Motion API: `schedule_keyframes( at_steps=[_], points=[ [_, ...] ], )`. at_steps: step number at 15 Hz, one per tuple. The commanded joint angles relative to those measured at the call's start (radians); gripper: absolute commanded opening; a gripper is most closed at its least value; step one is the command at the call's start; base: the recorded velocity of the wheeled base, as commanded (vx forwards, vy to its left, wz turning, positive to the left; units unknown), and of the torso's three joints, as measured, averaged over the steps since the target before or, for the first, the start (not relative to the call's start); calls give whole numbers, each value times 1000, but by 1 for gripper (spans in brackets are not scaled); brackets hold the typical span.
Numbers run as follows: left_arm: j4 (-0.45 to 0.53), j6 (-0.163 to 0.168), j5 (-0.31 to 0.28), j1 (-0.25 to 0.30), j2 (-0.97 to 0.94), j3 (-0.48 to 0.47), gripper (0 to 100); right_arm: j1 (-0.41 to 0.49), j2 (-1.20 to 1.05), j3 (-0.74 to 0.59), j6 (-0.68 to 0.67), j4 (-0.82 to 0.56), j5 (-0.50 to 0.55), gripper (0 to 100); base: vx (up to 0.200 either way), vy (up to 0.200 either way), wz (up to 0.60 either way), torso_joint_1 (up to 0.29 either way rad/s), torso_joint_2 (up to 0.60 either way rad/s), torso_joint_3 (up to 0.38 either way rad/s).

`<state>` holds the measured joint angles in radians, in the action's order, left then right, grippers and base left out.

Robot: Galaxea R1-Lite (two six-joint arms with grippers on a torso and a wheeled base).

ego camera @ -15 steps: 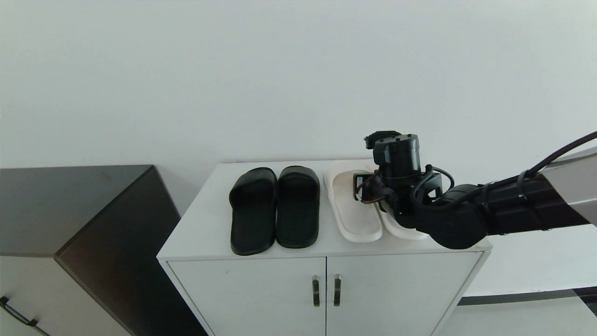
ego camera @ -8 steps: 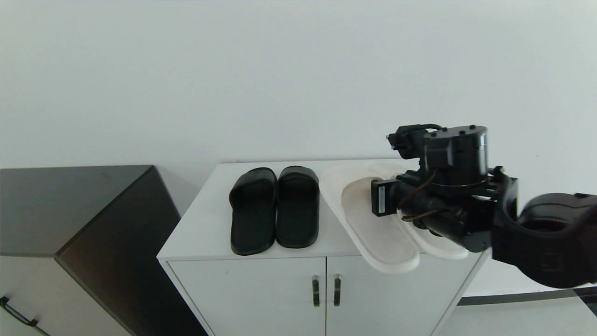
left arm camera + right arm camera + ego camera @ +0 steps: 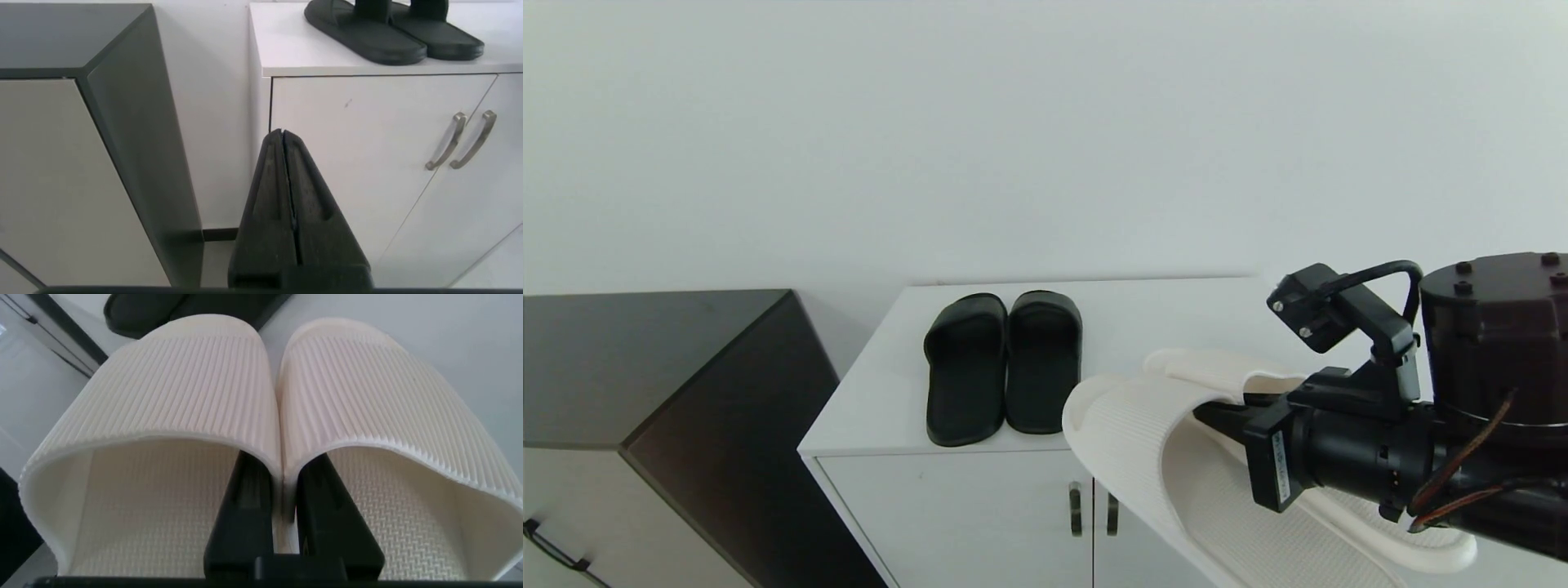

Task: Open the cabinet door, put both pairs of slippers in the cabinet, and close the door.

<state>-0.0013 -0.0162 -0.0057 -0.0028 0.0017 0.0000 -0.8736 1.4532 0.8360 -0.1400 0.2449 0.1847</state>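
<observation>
Gripping the white slippers (image 3: 1143,433) as one bundle: right gripper (image 3: 282,469) closed on the two inner strap walls, squeezed together between its fingers, apparently so as to carry both in one go. Held off the cabinet (image 3: 882,400), out in front of its right half, soles hanging down across the upper part of the right door (image 3: 1135,555). Likely kept in hand there rather than set down, ready for stowing once a door is open.

Low in front of the cabinet's left side: left gripper (image 3: 288,163), fingers pressed shut on nothing, facing the left door (image 3: 359,163) and short of the handles (image 3: 462,140).

Side by side on the cabinet top, left of middle, heels near the front edge: black slippers (image 3: 1003,363).

Both doors closed, so nothing stowed yet.

Worth minding: white pair hanging in the right door's swing, needing a shift aside before any pull there. Close on the cabinet's left, a dark unit (image 3: 645,359), probably narrowing the left door's arc. More room seemingly straight out from the cabinet front.
</observation>
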Motion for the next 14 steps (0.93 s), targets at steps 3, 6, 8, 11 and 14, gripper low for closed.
schedule_keyframes(
  at_steps=[3,6,8,11,14],
  points=[
    [0,1,0,0,0,0,0,-2,-5,-15,0,2,-5,0,-200,0,0,7,2,2],
    [0,1,0,0,0,0,0,2,-28,-18,-1,8,-13,0,-200,0,0,-2,-1,2],
    [0,1,0,0,0,0,0,8,-28,-20,0,11,-14,0,-200,0,0,0,2,2],
    [0,1,0,0,0,0,0,10,-25,-21,11,11,-16,0,0,0,0,0,0,0],
    [0,1,1,0,0,0,0,12,-1,-29,14,13,-17,0,0,0,0,0,0,0]
  ],
)
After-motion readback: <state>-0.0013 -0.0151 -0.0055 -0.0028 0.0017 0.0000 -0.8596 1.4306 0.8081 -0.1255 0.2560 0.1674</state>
